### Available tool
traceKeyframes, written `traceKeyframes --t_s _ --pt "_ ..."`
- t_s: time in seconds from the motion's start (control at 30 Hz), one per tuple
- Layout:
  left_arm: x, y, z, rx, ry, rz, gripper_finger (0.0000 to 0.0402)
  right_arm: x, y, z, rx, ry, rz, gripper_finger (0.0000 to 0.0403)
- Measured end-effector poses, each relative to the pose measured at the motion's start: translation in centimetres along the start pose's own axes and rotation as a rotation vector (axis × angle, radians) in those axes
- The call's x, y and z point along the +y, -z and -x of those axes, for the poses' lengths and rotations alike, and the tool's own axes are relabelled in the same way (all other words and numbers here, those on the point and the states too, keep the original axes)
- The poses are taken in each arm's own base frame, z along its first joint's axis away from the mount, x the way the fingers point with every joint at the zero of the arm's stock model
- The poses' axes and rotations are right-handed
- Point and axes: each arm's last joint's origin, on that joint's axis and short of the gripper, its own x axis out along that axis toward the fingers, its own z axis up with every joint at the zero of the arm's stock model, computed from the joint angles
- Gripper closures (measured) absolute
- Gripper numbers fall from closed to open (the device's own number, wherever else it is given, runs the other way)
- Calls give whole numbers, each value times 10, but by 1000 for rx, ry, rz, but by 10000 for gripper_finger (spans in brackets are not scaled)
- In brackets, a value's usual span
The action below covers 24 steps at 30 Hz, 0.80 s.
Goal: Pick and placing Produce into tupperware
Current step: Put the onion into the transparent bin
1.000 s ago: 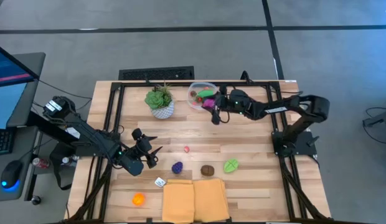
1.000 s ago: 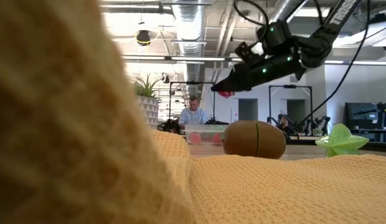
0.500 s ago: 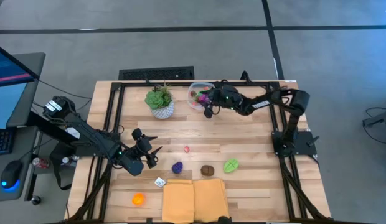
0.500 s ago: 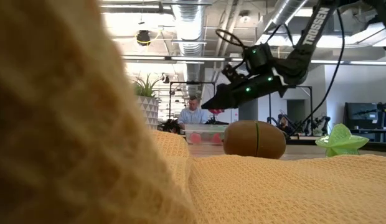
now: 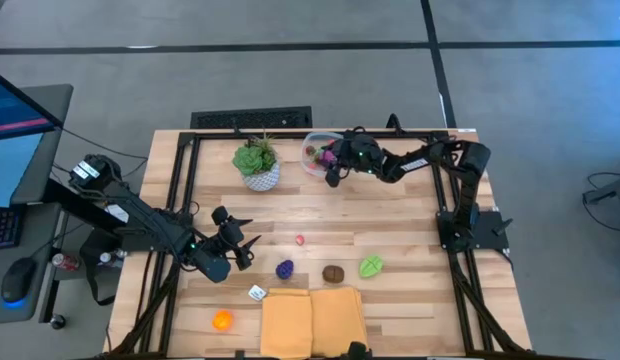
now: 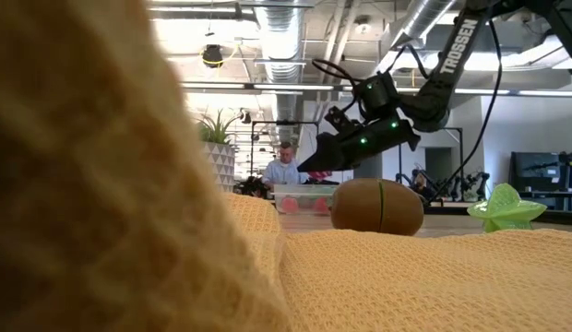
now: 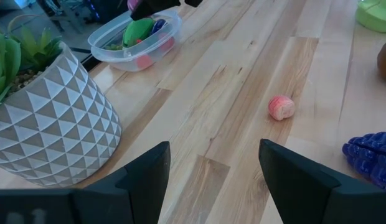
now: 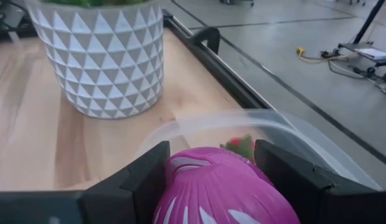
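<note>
The tupperware [image 5: 321, 151] is a clear tub at the far edge, right of the plant pot [image 5: 258, 176]. It holds green, blue and red pieces [image 7: 141, 32]. My right gripper [image 5: 333, 168] hovers at its right rim, shut on a magenta ribbed piece of produce [image 8: 224, 186]. More produce lies on the wood: a small pink piece [image 5: 300, 240], a purple one [image 5: 284, 269], a brown one [image 5: 333, 273], a green one [image 5: 370, 266] and an orange one [image 5: 222, 320]. My left gripper [image 5: 245, 247] waits open at the near left, above the table. My right gripper pinches the magenta piece between its two fingers, one on each side [image 8: 177, 171]. The fingers come from the table's right, slanting a little downward. The piece is lifted clear, above the inside of the tupperware.
A folded yellow cloth [image 5: 313, 320] lies at the near edge, with a small white object [image 5: 256, 293] beside it. The white patterned plant pot [image 8: 106, 56] stands close to the left of the tupperware. A black frame rail [image 5: 252, 118] runs along the far edge.
My right gripper has carried the magenta piece down and toward the table's far left, from above the tupperware's right rim to a little further in. It has rolled slightly on the way. The piece stays between the fingers.
</note>
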Motion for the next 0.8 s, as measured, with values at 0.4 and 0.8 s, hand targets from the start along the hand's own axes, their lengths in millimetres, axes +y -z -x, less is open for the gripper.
traceKeyframes --t_s 0.4,0.8 --pt "0 0 0 -1 1 2 164 0 0 0 1 0 -51 152" --pt "0 0 0 2 5 3 164 0 0 0 1 1 -68 123"
